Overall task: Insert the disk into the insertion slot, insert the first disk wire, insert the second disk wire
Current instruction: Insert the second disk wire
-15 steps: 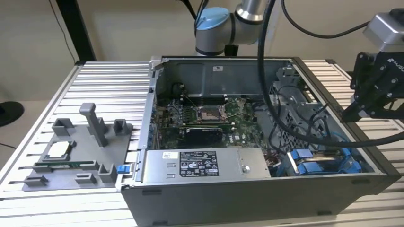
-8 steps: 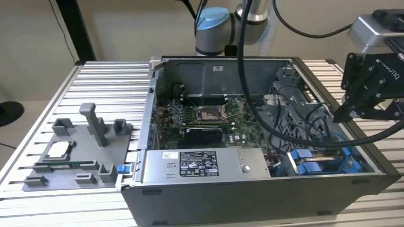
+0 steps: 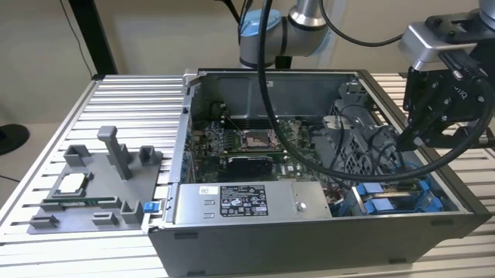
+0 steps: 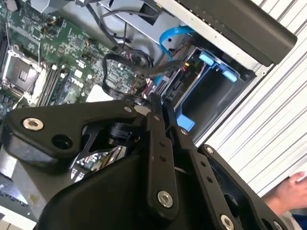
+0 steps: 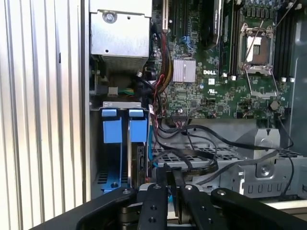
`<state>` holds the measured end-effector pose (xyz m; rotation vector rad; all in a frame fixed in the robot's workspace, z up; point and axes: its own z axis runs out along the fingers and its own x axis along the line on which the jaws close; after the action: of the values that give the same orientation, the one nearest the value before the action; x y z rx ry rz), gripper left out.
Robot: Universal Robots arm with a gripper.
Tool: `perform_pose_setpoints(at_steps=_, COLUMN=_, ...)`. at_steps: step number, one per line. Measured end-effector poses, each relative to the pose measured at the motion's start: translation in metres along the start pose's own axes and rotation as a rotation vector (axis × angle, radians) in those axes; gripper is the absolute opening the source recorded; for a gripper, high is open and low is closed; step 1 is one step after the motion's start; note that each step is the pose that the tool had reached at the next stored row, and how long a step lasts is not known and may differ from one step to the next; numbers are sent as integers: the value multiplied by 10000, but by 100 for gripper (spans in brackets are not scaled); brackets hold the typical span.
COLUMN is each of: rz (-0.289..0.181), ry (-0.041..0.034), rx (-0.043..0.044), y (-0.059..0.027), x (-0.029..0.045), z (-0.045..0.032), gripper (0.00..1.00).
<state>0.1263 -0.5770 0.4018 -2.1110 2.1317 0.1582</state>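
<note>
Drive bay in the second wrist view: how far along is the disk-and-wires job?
Done: the disk; it sits in one slot of the blue-railed drive bay. In hand: the end effector hovers beside it, near loose black cables. Left: apparently both wires.

Blue-railed insertion slot (image 4: 213, 88) sits in case's corner.

Robotics lab bench: ribbed aluminium table (image 3: 131, 98), opened computer case (image 3: 309, 243), grey fixture plate (image 3: 108, 182), robot arm (image 3: 251, 26)

Bright, even light; glare on the ribbed table (image 5: 38, 120); case (image 3: 232, 92) interior shadowed
</note>
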Motion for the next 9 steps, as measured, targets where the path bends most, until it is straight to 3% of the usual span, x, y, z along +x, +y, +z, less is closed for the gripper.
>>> perform_pose_setpoints(at_steps=9, rz=-2, ry=1, rx=7, y=12, x=0, z=-1, gripper=0)
